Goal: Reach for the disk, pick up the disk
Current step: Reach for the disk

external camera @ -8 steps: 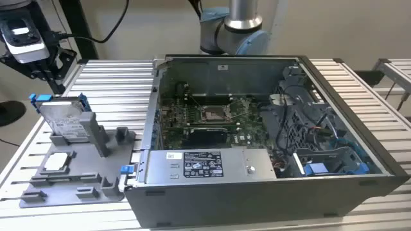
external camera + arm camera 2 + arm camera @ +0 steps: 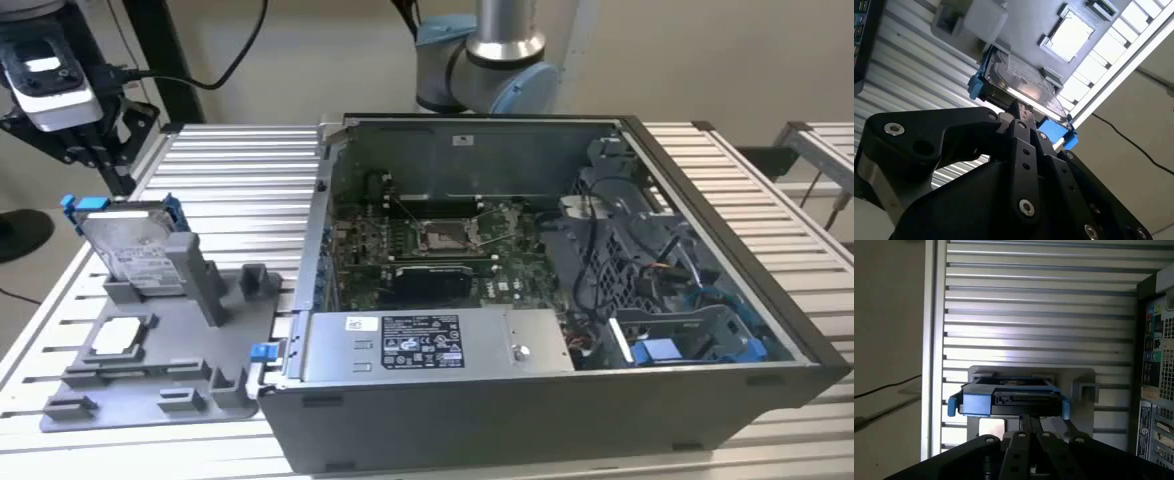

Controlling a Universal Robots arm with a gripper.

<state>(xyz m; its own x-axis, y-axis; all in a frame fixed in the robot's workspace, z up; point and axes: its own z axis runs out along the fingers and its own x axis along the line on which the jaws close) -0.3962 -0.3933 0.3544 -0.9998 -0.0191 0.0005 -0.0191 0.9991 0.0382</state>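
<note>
Presently: claw (image 2: 1029, 419) pressed together, fingers side by side, pinching nothing. Disk (image 2: 1004, 399) untouched, not yet lifted.

Where it is: the disk stands on edge in a grey holder (image 2: 147, 395) on the worktop (image 2: 227, 170). It is at the exterior view's left of the open computer case (image 2: 534, 410) and apart from it. It looks slightly tilted rather than dead upright, labelled face toward the exterior camera, a blue rail at each end.

Key relation: in the exterior view my claw (image 2: 91, 150) hangs above the disk (image 2: 136, 245), a little toward that view's left, with clear air between. In the first wrist view I look onto the disk's upper edge. That edge runs crosswise to my line of sight, with the blue rails at its two ends. My fingertips point at about the middle of it. The two fingers appear to sit side by side along the edge's run, not across its thickness.

Also noted: a small square chip (image 2: 118, 335) lies flat in the holder, beside the disk. Not my target.
</note>
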